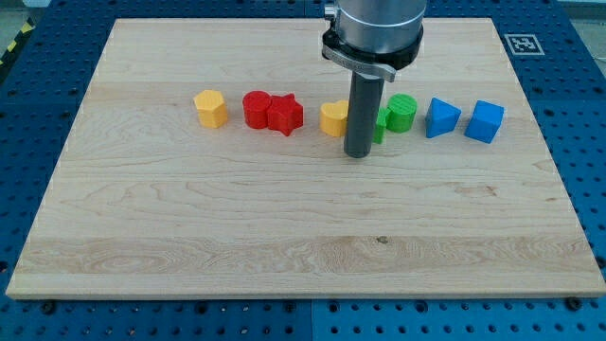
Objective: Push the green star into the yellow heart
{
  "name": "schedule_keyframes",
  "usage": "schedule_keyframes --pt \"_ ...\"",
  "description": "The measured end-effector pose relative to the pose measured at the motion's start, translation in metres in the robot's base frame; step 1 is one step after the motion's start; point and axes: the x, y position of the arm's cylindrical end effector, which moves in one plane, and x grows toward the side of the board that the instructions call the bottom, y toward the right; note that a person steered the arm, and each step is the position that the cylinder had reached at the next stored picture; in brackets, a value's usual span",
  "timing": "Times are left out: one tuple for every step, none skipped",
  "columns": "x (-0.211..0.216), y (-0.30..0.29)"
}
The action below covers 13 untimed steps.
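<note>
The yellow heart (332,118) lies at the board's upper middle. The green star (379,126) is mostly hidden behind my rod, just right of the heart; only a green sliver shows. My tip (358,153) rests on the board just below and between the yellow heart and the green star, close to both. Whether the star touches the heart is hidden by the rod.
A green cylinder (401,113) sits right of the star. A blue triangle-like block (441,118) and a blue cube (486,121) lie further right. A red cylinder (257,108) touches a red star (286,115). A yellow hexagon (211,108) is at the left. Wooden board (284,218).
</note>
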Motion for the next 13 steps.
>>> schedule_keyframes --pt "0.006 0.026" --pt "0.0 0.046" --pt "-0.001 0.058" --pt "-0.01 0.06" --pt "-0.026 0.06" --pt "-0.026 0.053" --pt "-0.026 0.03" --pt "-0.026 0.011" --pt "-0.02 0.011" --pt "-0.017 0.015" --pt "-0.017 0.008" --pt "-0.017 -0.003" --pt "-0.021 -0.003"
